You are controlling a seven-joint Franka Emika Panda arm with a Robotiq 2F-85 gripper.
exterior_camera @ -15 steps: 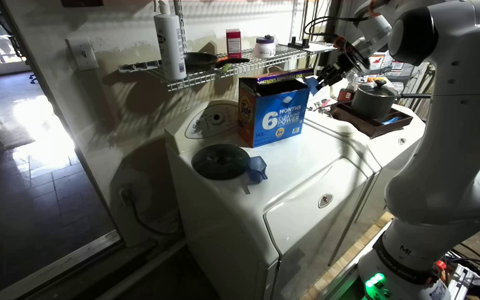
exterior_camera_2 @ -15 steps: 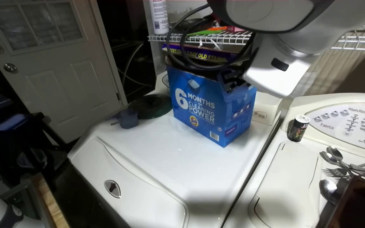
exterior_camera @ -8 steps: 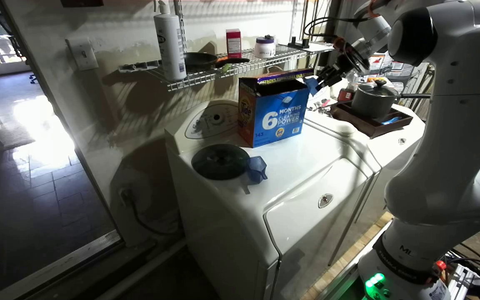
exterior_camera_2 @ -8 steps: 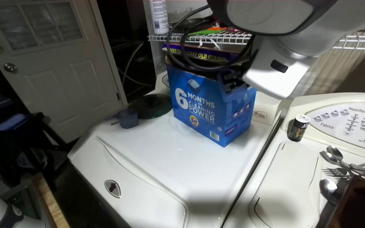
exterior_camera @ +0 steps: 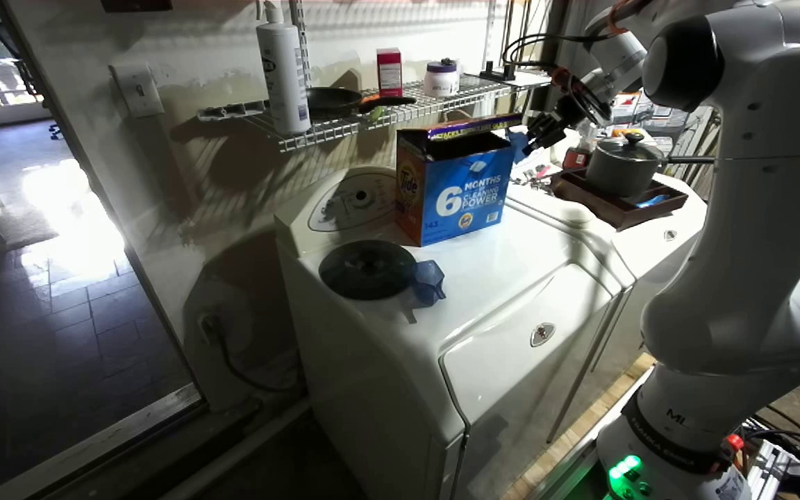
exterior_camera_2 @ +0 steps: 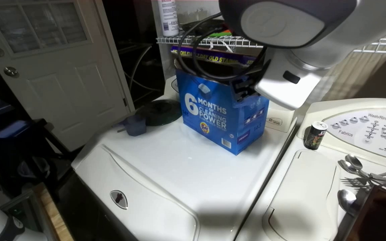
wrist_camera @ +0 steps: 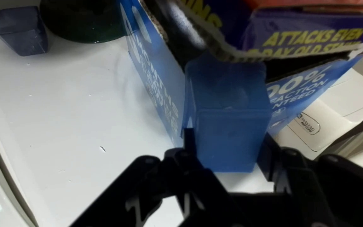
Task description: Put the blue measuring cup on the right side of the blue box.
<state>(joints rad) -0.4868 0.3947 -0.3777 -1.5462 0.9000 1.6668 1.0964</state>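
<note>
Machine top (exterior_camera_2: 179,174): white and glossy; it shows beneath the gripper (wrist_camera: 228,149) in the wrist view, so it is probably the intended landing place.
Right machine (exterior_camera_2: 300,197): just beside, bearing cutlery (exterior_camera_2: 347,198) and a can (exterior_camera_2: 315,135); with it so near, setting down close in seems wise.
Gripper: fingers pinching the cup (wrist_camera: 230,116) from two opposite sides, presumably for an even hold that resists twisting.
Cup: blue, see-through, held aloft at the upper near right corner of the box (exterior_camera_2: 209,110), not yet set down. I cannot tell whether it touches the cardboard, nor which way its mouth faces. Lowering it, then letting go, looks like what is left.
Box: upright, top open, its "6" face turned near in both exterior views, which fixes the side that counts as right. It could be nudged if the cup catches its edge on the way down.
Spare cup (exterior_camera_2: 136,125): also blue, on the machine top left of the box, close by a dark disc (exterior_camera_2: 159,112); touching or apart, I cannot tell. Likely not the one in play.
Shelf (exterior_camera: 475,87): wire, at the far side, with a bottle (exterior_camera: 283,83), pan (exterior_camera: 334,102) and jar (exterior_camera: 442,78); probably plain storage.
</note>
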